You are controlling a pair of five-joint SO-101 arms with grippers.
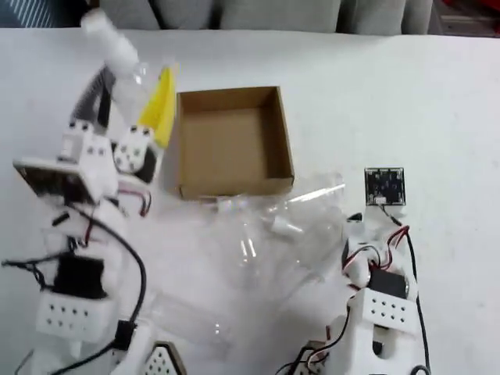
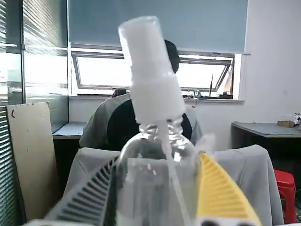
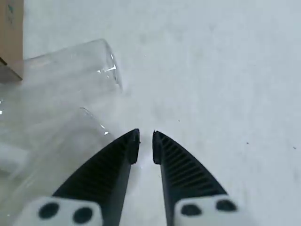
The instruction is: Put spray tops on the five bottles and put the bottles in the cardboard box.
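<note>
Bench (image 1: 406, 101): white top. Grey cushions (image 1: 273, 14) along its far edge. Red object (image 1: 469, 9) at the far corner, unidentified. Room behind: window (image 2: 101, 70) under a blue blind (image 2: 202, 23). Pale board (image 2: 30, 155) leaning at the wall. Dark desk (image 2: 265, 134). Red stool (image 2: 286, 186) beside a grey cover (image 2: 249, 169).

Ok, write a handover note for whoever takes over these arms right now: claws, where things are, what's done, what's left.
Left claw: shut on a bottle with its spray top on, held up beside the cardboard box.
Right claw: shut, empty, low over the table by the loose bottles.
Loose bottles: clear, lying in a heap in front of the box; the count is unclear.
Done: the held bottle and at least two of the loose ones capped. Nothing is in the box.
Left: box the held bottle, then cap any still without a top and box the others.
</note>
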